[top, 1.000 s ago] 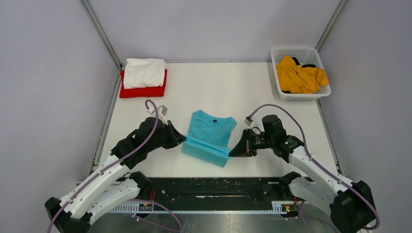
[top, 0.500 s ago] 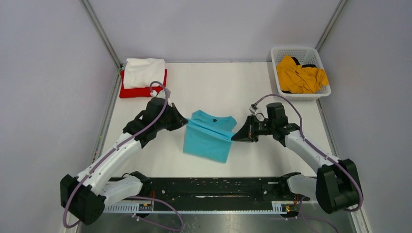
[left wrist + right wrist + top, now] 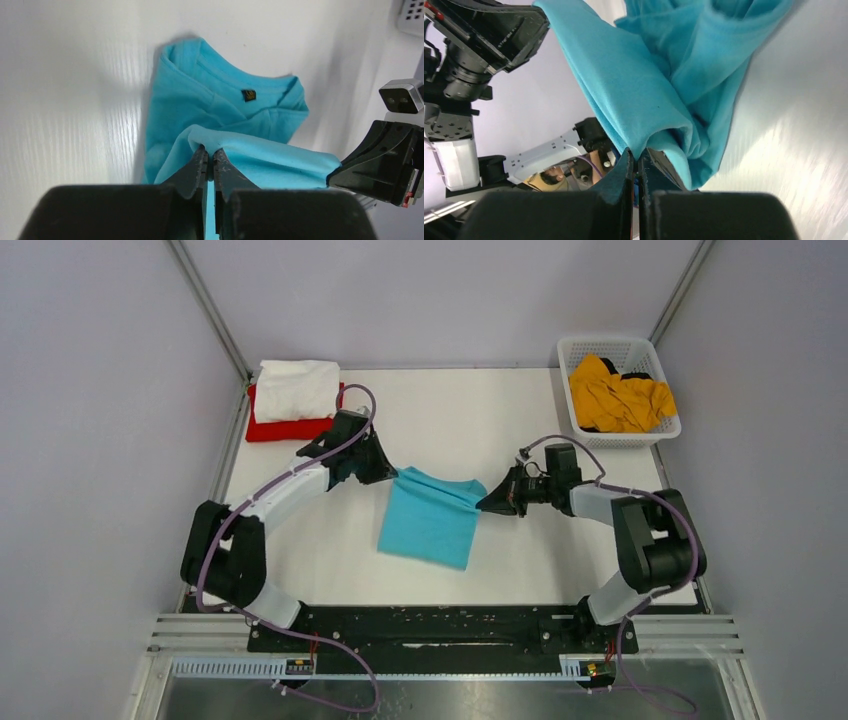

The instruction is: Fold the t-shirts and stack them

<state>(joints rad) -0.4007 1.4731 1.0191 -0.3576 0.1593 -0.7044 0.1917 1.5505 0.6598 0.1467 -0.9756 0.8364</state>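
cloth was pinched at two spots: the left gripper [image 3: 387, 476] was clamped on one side of the turquoise shirt [image 3: 430, 532], and the right gripper [image 3: 486, 503] was clamped on the other. the raised edge stretched taut between them, just over the collar end. that shared hold looked meant to lay one half squarely over the other. the shirt rested mid-table [image 3: 480, 420], its near part flat, directly between the two grippers. the white shirt [image 3: 295, 390] sat folded on the red shirt [image 3: 290, 430] far left; the yellow shirt [image 3: 618, 395] lay crumpled in the basket [image 3: 600, 344].
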